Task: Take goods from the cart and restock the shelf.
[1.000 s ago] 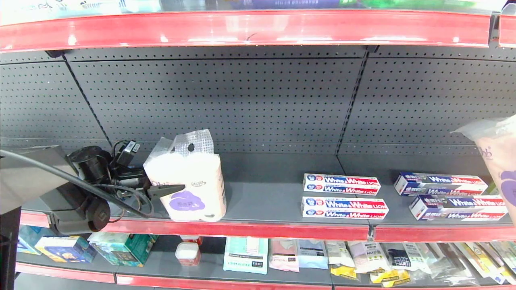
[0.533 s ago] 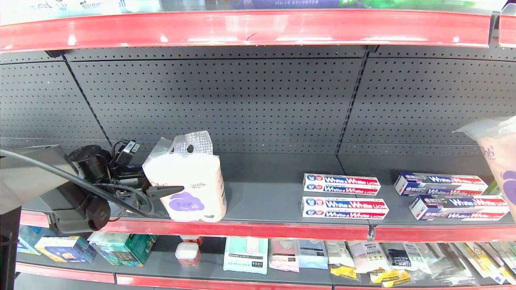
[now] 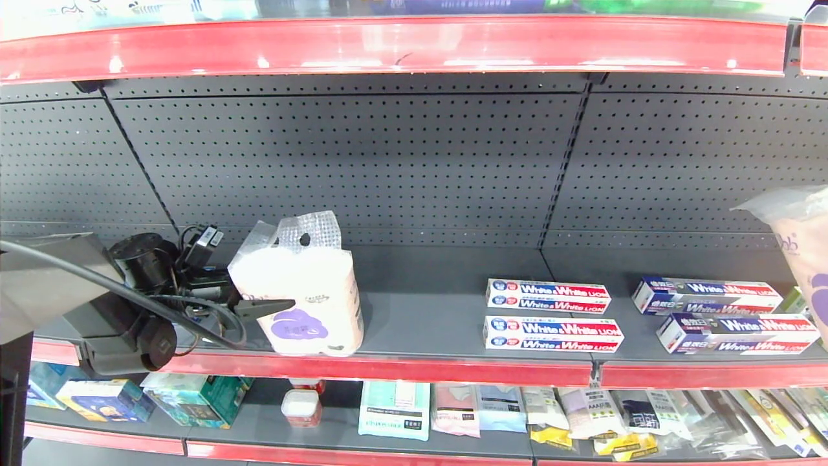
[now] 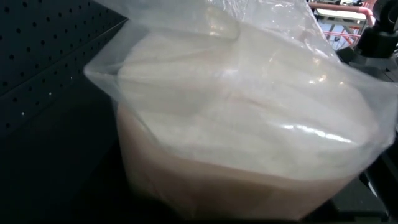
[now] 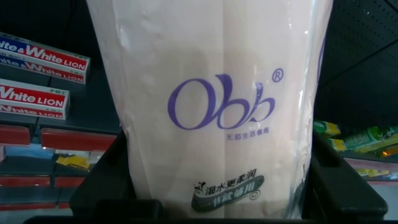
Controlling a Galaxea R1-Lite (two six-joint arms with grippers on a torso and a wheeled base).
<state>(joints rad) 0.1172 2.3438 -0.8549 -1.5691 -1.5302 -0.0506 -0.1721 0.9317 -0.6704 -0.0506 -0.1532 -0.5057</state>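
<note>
Standing lower left on the shelf, a bag of tissue rolls is pinched by the left gripper; the right gripper clamps a second bag (right edge).

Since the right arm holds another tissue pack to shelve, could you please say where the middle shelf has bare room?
The widest bare patch lies between the left tissue pack and the middle toothpaste boxes. A bare strip runs behind those boxes. The right toothpaste boxes crowd the far end.
</note>
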